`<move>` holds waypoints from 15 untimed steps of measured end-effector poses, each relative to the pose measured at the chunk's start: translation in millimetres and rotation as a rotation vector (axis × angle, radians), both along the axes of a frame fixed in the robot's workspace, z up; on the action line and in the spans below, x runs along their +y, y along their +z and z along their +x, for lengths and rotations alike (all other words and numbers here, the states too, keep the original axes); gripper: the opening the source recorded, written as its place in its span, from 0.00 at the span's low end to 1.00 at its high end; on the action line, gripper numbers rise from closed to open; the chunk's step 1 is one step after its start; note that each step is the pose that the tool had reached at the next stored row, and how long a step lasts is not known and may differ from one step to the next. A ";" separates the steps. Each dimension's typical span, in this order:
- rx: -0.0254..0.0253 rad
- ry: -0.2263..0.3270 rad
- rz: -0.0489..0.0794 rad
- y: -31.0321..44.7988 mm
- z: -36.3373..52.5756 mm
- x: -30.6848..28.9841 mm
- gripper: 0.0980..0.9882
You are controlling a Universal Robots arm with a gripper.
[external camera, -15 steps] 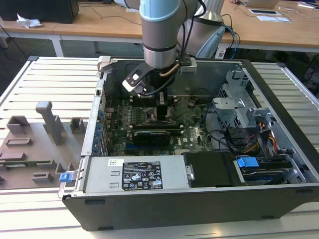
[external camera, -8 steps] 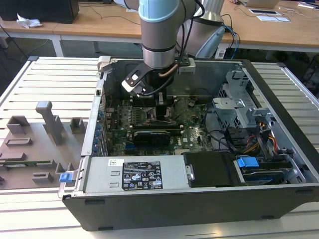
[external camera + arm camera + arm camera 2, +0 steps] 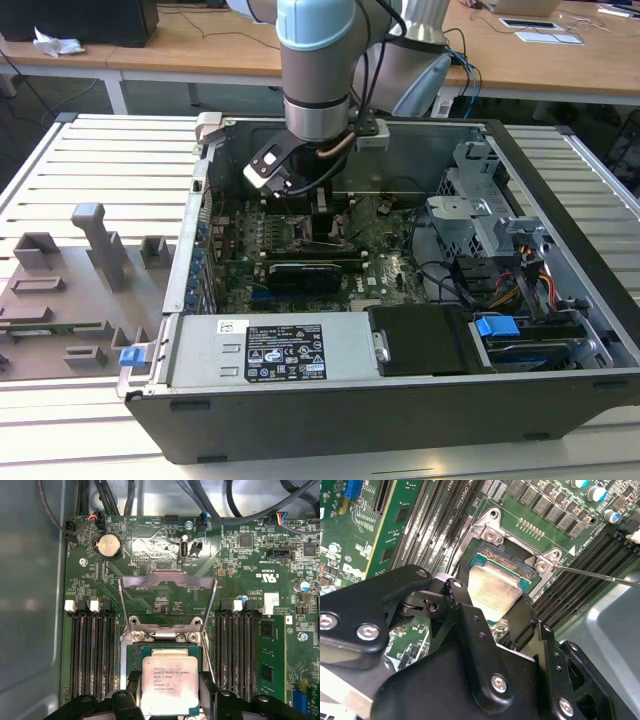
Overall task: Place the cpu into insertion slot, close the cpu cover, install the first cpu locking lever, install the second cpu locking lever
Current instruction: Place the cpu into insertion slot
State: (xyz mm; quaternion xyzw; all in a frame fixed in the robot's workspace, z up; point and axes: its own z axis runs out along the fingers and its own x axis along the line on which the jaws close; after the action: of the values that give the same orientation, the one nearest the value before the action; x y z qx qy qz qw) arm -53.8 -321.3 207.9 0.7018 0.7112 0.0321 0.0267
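Two fingers (image 3: 133,682) of the gripper (image 3: 170,684) pinch the one cpu (image 3: 169,687) by opposite edges, over the insertion slot (image 3: 165,650); whether it touches the slot, I cannot tell. The single cpu cover (image 3: 167,580) stands raised beyond it. At the exterior view's left lies a grey fixture board (image 3: 60,300); beside it, the open computer case (image 3: 400,415) holds one green motherboard (image 3: 385,270).

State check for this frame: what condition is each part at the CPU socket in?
cpu: gripped by its edges, over the insertion slot; cannot tell if seated.
insertion slot: uncovered.
cpu cover: open, swung up.
locking lever: unlatched, sticking out.
gripper: shut on the cpu.
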 end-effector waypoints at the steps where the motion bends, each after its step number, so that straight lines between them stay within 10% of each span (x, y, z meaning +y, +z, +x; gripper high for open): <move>1: 0.0000 0.000 0.000 -0.4 -0.1 0.2 0.50; 15: 0.0001 0.000 0.000 -10.2 -0.3 2.6 0.50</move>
State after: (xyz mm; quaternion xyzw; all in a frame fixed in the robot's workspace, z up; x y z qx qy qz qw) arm -54.1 -318.6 197.7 0.7016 0.7113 0.0321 0.0267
